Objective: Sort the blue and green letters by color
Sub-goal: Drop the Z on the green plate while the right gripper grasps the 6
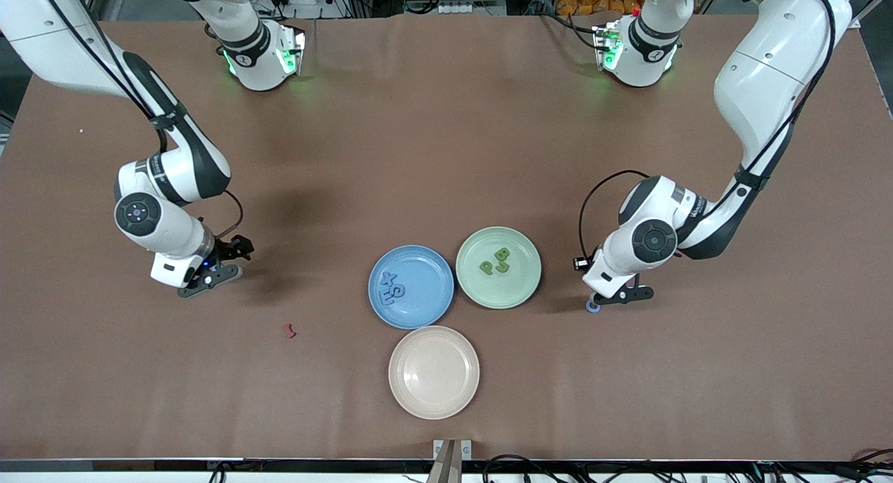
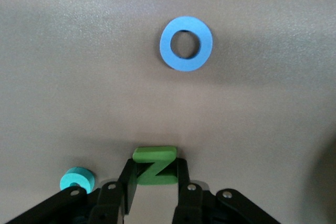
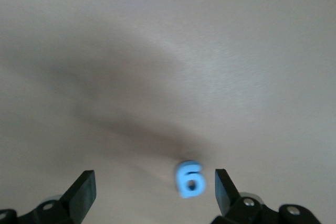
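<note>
My right gripper (image 3: 152, 190) hangs low with its jaws wide, a chunky blue 6 (image 3: 190, 179) between them. Three blue letters (image 1: 391, 287) lie in the blue plate (image 1: 411, 287), three green letters (image 1: 496, 260) in the green plate (image 1: 499, 267). Toward the left arm's end from that plate, my left gripper (image 2: 153, 182) pinches a green Z (image 2: 154, 165), a blue ring (image 2: 186, 43) near.

Brown table (image 1: 446, 120) bears three plates (image 1: 433, 371), scattered letters (image 2: 186, 43)
</note>
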Robot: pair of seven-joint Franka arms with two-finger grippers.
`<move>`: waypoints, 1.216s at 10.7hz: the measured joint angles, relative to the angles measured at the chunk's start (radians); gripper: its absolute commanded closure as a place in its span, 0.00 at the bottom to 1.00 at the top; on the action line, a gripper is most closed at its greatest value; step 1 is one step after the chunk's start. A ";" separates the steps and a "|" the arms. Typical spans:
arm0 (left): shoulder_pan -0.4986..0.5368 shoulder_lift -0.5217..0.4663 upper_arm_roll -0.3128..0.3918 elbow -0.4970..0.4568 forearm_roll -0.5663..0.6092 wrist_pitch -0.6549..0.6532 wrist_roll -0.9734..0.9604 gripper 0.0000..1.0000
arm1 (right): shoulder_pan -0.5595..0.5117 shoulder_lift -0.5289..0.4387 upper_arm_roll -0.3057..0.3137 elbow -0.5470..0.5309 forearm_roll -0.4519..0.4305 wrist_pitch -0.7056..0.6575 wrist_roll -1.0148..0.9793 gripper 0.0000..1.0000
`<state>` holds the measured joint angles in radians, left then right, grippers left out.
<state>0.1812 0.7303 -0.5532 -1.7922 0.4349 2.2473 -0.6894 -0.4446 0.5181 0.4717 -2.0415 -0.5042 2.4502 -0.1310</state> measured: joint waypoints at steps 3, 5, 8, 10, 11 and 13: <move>-0.001 -0.006 -0.012 0.008 0.000 0.007 -0.001 1.00 | -0.066 0.009 -0.001 -0.015 -0.106 0.062 -0.107 0.00; -0.001 -0.029 -0.051 0.023 0.000 0.008 -0.002 1.00 | -0.078 0.025 -0.001 -0.021 -0.118 0.079 -0.118 0.00; -0.040 -0.048 -0.116 0.083 -0.005 0.008 -0.087 1.00 | -0.092 0.068 -0.002 -0.022 -0.123 0.123 -0.140 0.00; -0.119 -0.041 -0.117 0.108 -0.007 0.008 -0.178 0.54 | -0.093 0.076 -0.002 -0.022 -0.124 0.130 -0.143 0.20; -0.155 -0.028 -0.115 0.128 -0.008 0.010 -0.207 0.01 | -0.093 0.077 -0.002 -0.022 -0.124 0.131 -0.144 0.76; -0.193 -0.002 -0.109 0.171 -0.008 0.011 -0.217 0.00 | -0.094 0.078 -0.002 -0.022 -0.125 0.131 -0.145 1.00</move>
<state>-0.0119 0.7286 -0.6626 -1.6214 0.4274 2.2583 -0.9068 -0.5382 0.5961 0.4699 -2.0639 -0.6288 2.5811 -0.2756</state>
